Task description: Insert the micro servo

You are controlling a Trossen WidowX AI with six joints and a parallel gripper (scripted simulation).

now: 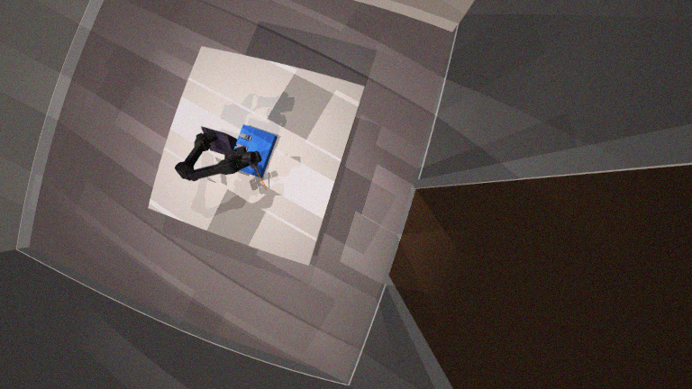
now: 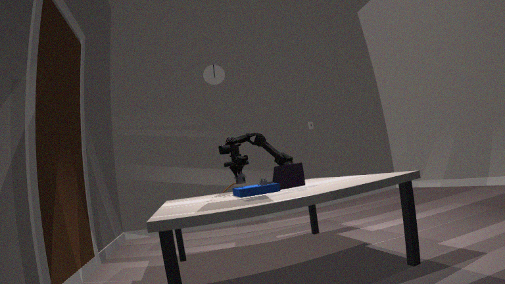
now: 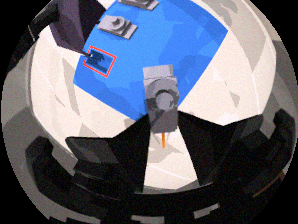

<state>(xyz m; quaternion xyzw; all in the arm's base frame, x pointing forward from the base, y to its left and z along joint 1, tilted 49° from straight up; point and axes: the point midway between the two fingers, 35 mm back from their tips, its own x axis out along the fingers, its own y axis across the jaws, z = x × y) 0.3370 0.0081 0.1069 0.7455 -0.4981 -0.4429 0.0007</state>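
Note:
The loose grey micro servo is upright between the fingers, its round top and shaft facing the wrist camera. My gripper is shut on it. The servo seems a little above the blue deck, over its near edge in the wrist view; the exact gap cannot be told. Its orange cable trails beyond the deck. The red outline marks the empty pocket, up and left of the held servo in the wrist view. The arm hides the servo in the top view.
Two seated grey servos stand on the deck in a row with the pocket. A dark purple block stands beside the deck, close to the pocket. The pale table carries everything.

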